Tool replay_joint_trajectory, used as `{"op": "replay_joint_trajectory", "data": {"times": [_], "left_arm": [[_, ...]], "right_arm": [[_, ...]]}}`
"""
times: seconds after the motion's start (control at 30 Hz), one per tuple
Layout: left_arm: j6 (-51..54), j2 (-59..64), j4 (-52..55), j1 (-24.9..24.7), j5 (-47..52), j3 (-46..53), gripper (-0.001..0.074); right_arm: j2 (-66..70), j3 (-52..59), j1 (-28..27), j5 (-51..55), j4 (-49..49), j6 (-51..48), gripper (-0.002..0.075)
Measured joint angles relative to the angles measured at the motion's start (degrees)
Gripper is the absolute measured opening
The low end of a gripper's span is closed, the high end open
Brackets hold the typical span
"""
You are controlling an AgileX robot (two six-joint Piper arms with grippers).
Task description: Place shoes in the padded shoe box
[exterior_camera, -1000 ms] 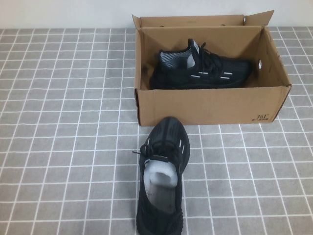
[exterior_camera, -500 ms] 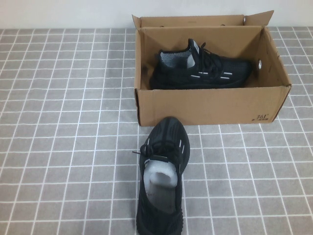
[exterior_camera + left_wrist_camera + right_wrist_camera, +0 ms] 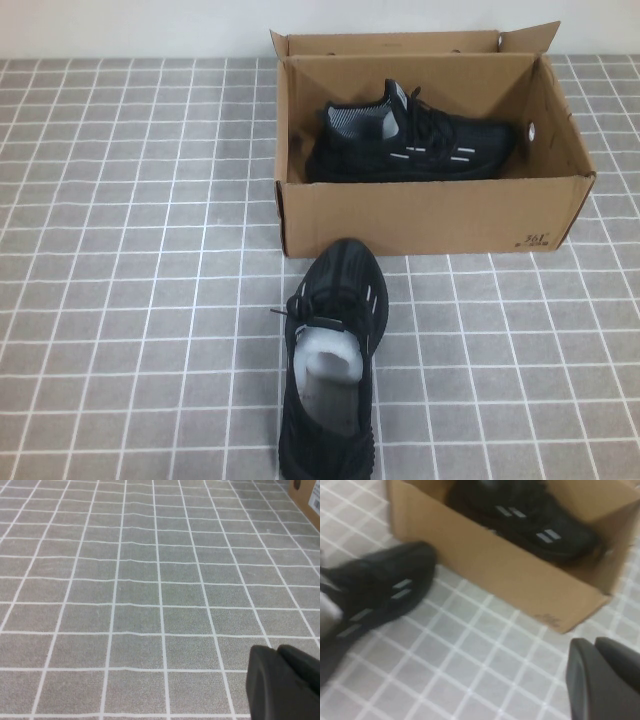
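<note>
One black knit sneaker [image 3: 410, 145] stands upright inside the brown cardboard shoe box [image 3: 430, 215] at the back of the table. The other sneaker [image 3: 330, 370], with white stuffing inside, stands on the tiled cloth in front of the box, toe towards it. Neither gripper shows in the high view. My left gripper [image 3: 276, 650] is shut and empty over bare tiles, with a corner of the box [image 3: 305, 492] far off. My right gripper [image 3: 592, 642] is shut and empty above the cloth, near the box [image 3: 510, 565], the boxed sneaker [image 3: 530, 515] and the loose sneaker [image 3: 375, 595].
The table is covered by a grey cloth with a white grid [image 3: 130, 250]. A pale wall runs behind the box. The box flaps stand open at the back [image 3: 400, 42].
</note>
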Motion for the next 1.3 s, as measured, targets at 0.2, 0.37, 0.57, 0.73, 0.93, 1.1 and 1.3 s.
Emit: {"op": "replay_joint_trajectory", "data": {"times": [0.2,0.37,0.57,0.73,0.93,1.1,1.3], "left_arm": [[0.0,0.0,0.0,0.0,0.0,0.0,-0.0003],[0.0,0.0,0.0,0.0,0.0,0.0,-0.0004],[0.0,0.0,0.0,0.0,0.0,0.0,-0.0004],[0.0,0.0,0.0,0.0,0.0,0.0,-0.0004],[0.0,0.0,0.0,0.0,0.0,0.0,-0.0004],[0.0,0.0,0.0,0.0,0.0,0.0,-0.0004],[0.0,0.0,0.0,0.0,0.0,0.0,-0.0004]], "right_arm": [[-10.1,11.7,-0.5,-13.3,-4.1,-0.1,-0.0008],[-27.1,26.4,-4.9,-24.8,-4.5,0.3,-0.0008],[-43.9,41.8,-10.7,-27.4,-4.6,1.0,-0.0008],[-49.6,51.1,-16.5,-27.8,-4.0,5.5,-0.0008],[-49.7,59.2,-18.3,-27.3,-2.8,7.3,-0.0008],[-49.7,59.5,-18.4,-25.9,-2.7,7.7,-0.0008],[-49.7,59.5,-18.6,-25.9,-2.7,7.8,-0.0008]]}}
